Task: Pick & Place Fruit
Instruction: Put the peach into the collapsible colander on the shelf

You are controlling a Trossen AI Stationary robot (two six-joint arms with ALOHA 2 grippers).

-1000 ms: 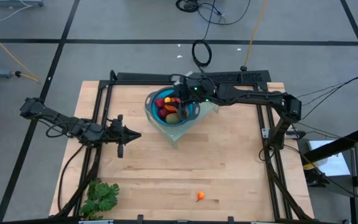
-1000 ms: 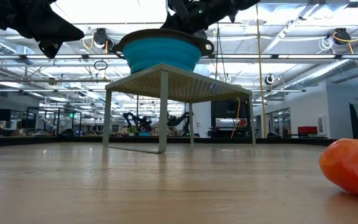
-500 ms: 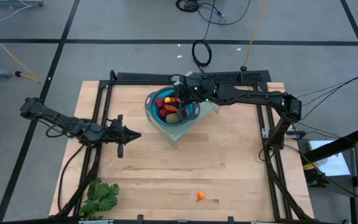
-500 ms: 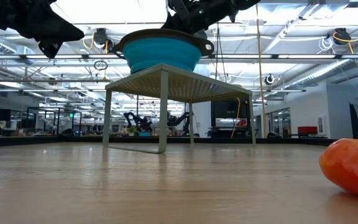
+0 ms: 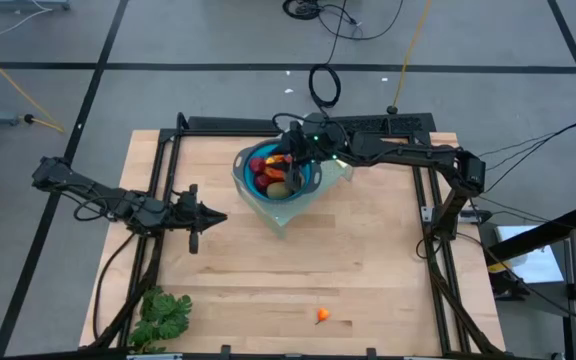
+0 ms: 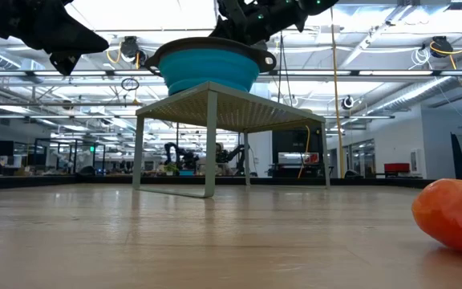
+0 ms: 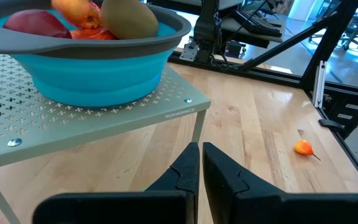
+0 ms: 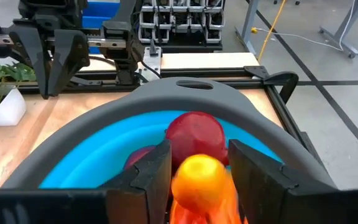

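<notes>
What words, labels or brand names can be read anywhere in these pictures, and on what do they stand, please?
"SONOMICS", as far as it can be made out: printed along the front edge of the perforated metal stand that carries the blue bowl, in the left wrist view.
Nothing else is readable: the screens and signs in the room behind the table are too small and blurred.

The high view looks straight down on the whole bench (image 5: 368, 250). The low view sits at bench level, facing the room. The left wrist view looks forward past the left claw (image 7: 201, 163) at the blue bowl (image 7: 98, 74) ahead. The right wrist view hangs close over that bowl, between the right claw's (image 8: 199, 163) fingers.
</notes>
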